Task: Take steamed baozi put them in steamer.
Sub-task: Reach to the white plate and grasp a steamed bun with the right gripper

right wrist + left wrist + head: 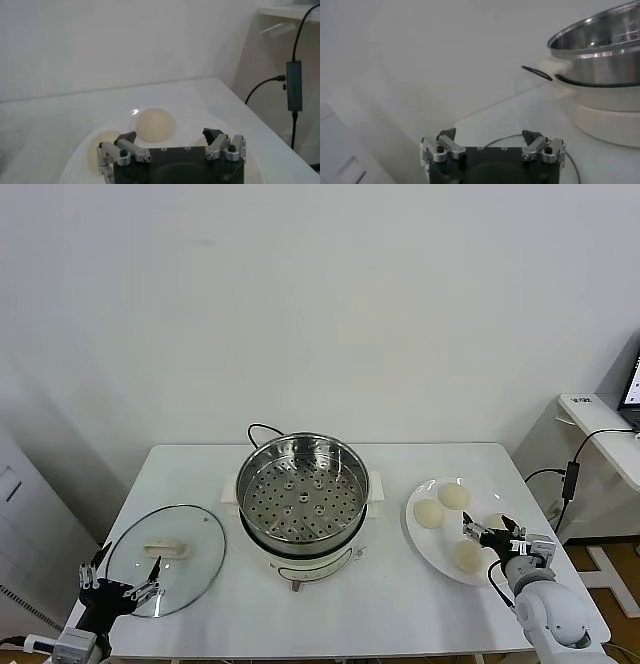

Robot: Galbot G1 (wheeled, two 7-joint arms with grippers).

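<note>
Currently we hold the right gripper [492,532], fingers spread, above the plate [428,542]; next, lower onto one baozi [467,555], then carry it to the steamer [302,489]. Left gripper [120,578] waits spread.

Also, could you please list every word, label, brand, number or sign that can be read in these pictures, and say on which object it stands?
None: no readable text in any view.
Steamer and its white base: no visible brand or label.
Glass lid, plate, baozi: unmarked.
Laptop screen at the right edge: only a sliver shows, too small to read.
Black adapter on the cable: no legible marking.
</note>
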